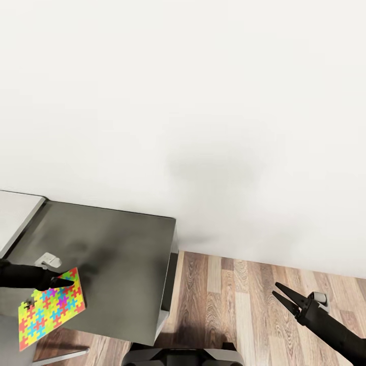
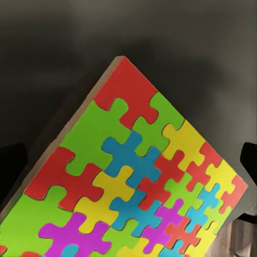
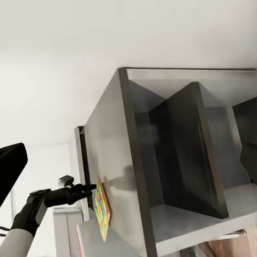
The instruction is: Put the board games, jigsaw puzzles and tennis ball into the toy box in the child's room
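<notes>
Head view first: the left claw (image 1: 60, 278) was clamped on the top corner of a jigsaw puzzle (image 1: 51, 308), holding it tilted above the near-left edge of the desk (image 1: 122, 254). That was the lower dark grey section of the desk, with a bit of the pale grey top (image 1: 15, 213) showing at the far left. The puzzle was the usual mix of yellow, pink, blue, green and orange pieces, and its lower end hung out past the desk's front edge. The right claw (image 1: 285, 300) was way over on the other side, well apart from the desk, hovering over the wood plank floor (image 1: 244, 295) with its fingers spread and nothing in them. Plain white wall (image 1: 203, 101) took up the upper part.

Left wrist view: pretty much a close-up of the jigsaw puzzle (image 2: 139, 182), slanted, with the dark desk surface (image 2: 64, 64) behind it. You could see the brownish edge of the board along one side. The dark finger tips sat at both edges of the shot.

Right wrist view: looking across at the desk's dark top and the open space underneath. The left claw (image 3: 91, 188) was pinching the jigsaw puzzle (image 3: 101, 211), seen nearly edge-on and close to the desk's top. One dark finger (image 3: 10, 166) of the right claw poked in at the edge.
</notes>
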Controlling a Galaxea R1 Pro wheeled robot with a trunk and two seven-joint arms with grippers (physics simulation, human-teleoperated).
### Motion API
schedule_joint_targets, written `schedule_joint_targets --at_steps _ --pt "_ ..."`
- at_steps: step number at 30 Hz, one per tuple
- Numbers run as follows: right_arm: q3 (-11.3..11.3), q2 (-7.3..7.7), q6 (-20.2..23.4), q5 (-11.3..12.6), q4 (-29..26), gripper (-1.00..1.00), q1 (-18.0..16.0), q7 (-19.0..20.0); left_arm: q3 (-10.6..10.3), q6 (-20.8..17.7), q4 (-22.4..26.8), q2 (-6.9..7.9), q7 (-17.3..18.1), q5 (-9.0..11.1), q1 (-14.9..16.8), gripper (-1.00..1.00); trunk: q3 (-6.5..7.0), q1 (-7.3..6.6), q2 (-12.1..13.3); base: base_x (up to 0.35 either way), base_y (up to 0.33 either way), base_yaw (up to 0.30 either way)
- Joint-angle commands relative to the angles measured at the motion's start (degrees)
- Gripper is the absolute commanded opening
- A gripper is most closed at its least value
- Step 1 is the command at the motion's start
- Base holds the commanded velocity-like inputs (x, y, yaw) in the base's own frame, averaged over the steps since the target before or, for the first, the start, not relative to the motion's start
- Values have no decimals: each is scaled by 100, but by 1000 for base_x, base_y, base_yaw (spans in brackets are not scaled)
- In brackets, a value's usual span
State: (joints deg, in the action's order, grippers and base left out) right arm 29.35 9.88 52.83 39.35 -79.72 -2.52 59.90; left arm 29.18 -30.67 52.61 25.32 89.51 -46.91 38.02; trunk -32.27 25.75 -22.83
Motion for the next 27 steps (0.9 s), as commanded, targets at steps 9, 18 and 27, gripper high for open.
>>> schedule_joint_targets --at_steps 9,18,27 --pt "9 -37 17 2 0 100 -3 21 400 -561 349 48 49 777 17 100 -8 3 -9 0 0 0" --pt "5 -48 -68 2 4 100 -3 22 460 -1110 870 50 49 1068 19 100 -8 3 -9 0 0 0" --pt "-18 -46 -298 10 8 100 -3 6 437 -1578 1400 30 49 2000 -22 100 -8 3 -9 0 0 0"
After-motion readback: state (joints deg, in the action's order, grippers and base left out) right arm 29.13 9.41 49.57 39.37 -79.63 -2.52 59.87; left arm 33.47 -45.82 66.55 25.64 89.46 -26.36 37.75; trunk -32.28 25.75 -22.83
